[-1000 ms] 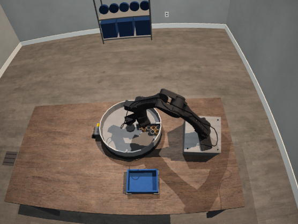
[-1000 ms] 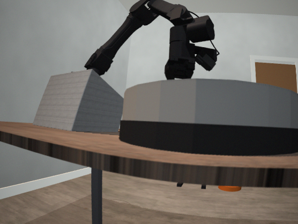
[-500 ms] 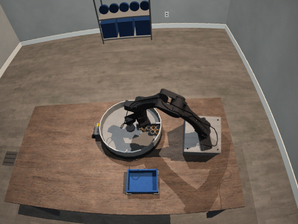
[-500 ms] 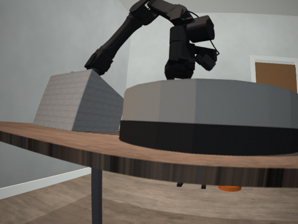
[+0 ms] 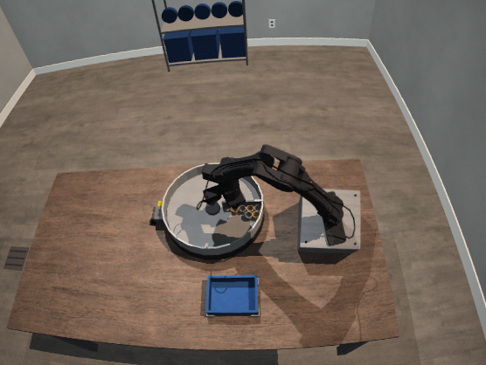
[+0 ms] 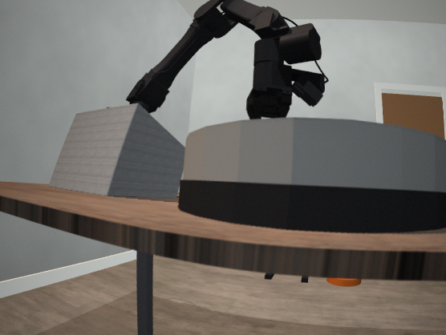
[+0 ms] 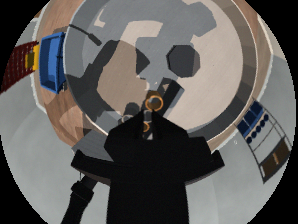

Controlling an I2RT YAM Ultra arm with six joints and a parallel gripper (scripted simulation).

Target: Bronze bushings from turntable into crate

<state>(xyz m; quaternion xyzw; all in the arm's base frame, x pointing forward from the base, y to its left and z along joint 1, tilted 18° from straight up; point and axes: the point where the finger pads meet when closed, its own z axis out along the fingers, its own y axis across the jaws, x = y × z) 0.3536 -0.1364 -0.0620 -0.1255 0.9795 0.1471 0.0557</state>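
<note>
Where the tool stood: the gripper (image 5: 238, 204) hung over the turntable (image 5: 175, 192), nearer its middle than the wall nearest the arm's gray block (image 5: 354, 196).
Tool state: clenched, fingers drawn almost together; no grip on anything could be made out.
Task pieces: the bronze bushings (image 5: 250, 210) lay in a tight cluster on the turntable floor, just beside the tool on its block side. From the wrist, one bronze ring (image 7: 154, 102) showed right at the fingertips.
Steel pieces: not told apart from here.
Crate: the blue crate (image 5: 210, 297) sat on the table (image 5: 87, 218), well apart from the tool, outside the turntable.
In the way: the turntable's raised wall stood between the tool and the crate; from the side it hid the fingertips.
Around: a dark round shape (image 5: 212, 210) lay near the tool on its far side. A shelf rack (image 5: 156, 26) stood far behind, by the wall.
</note>
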